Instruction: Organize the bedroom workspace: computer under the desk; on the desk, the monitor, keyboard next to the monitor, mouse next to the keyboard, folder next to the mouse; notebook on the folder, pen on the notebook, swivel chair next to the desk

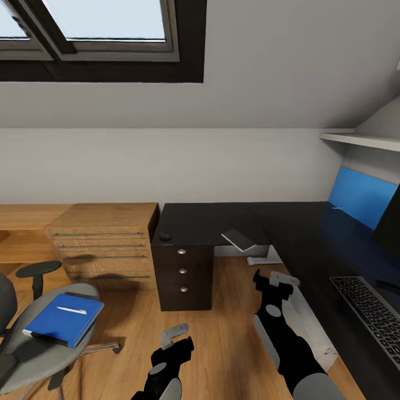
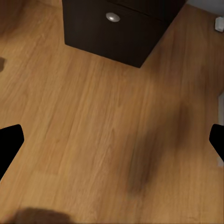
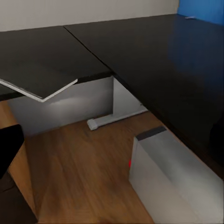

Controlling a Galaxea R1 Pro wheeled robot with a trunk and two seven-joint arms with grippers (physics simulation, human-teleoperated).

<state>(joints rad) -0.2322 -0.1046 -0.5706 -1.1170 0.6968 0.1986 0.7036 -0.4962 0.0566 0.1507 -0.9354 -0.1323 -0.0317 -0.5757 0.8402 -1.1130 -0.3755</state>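
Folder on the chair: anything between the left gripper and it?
Nothing visible does. The folder lies on the swivel chair seat with the pen on top; bare floor separates it from the left gripper.

Desk [image 1: 289, 228] right of the wooden counter [image 1: 103, 244], drawers [image 1: 183, 272] at its left end; mouse [image 1: 165, 236] on that end, notebook [image 1: 239, 239] overhanging front edge, keyboard [image 1: 369, 316] on right wing before the monitor [image 1: 389, 222]; computer [image 1: 305, 322] under desk; chair [image 1: 39, 339] far left, folder [image 1: 64, 319] on seat, pen [image 1: 71, 310] on folder
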